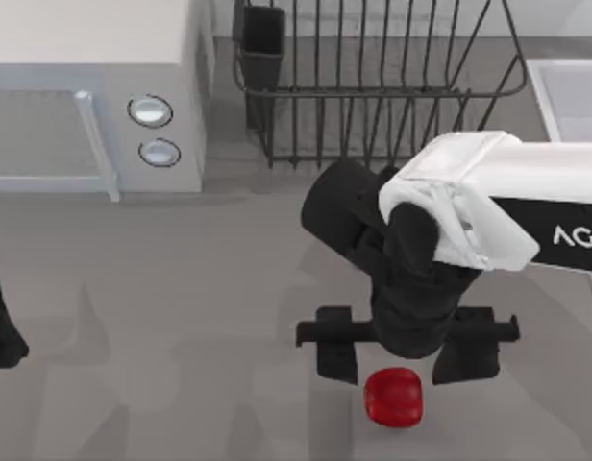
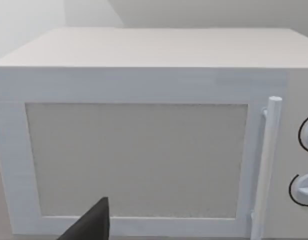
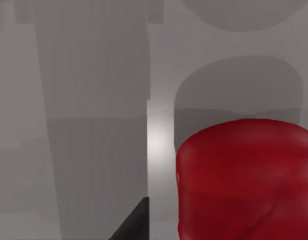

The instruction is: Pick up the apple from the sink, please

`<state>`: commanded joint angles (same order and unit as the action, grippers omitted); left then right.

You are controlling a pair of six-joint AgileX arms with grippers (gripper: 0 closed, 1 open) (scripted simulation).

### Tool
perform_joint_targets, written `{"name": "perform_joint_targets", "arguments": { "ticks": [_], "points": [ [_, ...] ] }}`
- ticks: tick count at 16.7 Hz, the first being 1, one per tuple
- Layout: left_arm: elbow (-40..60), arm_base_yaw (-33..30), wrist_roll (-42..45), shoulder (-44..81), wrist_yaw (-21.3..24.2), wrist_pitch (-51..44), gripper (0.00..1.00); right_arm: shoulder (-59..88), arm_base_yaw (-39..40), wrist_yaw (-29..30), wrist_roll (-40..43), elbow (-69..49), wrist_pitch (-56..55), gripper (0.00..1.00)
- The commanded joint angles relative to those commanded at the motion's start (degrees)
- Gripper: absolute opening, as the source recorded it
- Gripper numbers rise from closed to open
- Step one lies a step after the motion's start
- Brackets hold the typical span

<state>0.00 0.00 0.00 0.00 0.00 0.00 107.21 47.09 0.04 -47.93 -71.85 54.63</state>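
Observation:
The apple (image 1: 393, 397) is small, glossy and red. It lies on the grey tabletop near the front edge, not in the sink (image 1: 568, 96), whose pale rim shows at the back right. My right gripper (image 1: 400, 365) hangs open just behind the apple, its black fingers (image 1: 336, 360) spread wider than the fruit and nothing between them. The right wrist view has the apple (image 3: 244, 180) close up, beside one dark fingertip (image 3: 134, 225). My left gripper (image 1: 2, 327) is parked at the table's left edge.
A white microwave (image 1: 94, 96) with two round knobs stands at the back left, and its door (image 2: 139, 160) faces the left wrist camera. A dark wire dish rack (image 1: 373, 86) stands at the back middle. Open grey tabletop lies left of the apple.

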Motion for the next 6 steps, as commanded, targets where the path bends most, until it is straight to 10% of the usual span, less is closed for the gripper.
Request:
{"name": "perform_joint_targets", "arguments": {
  "ticks": [6],
  "points": [
    [0.0, 0.0, 0.0, 0.0, 0.0, 0.0, 1.00, 0.0, 0.0, 0.0, 0.0, 0.0, 0.0, 1.00]
  ]
}}
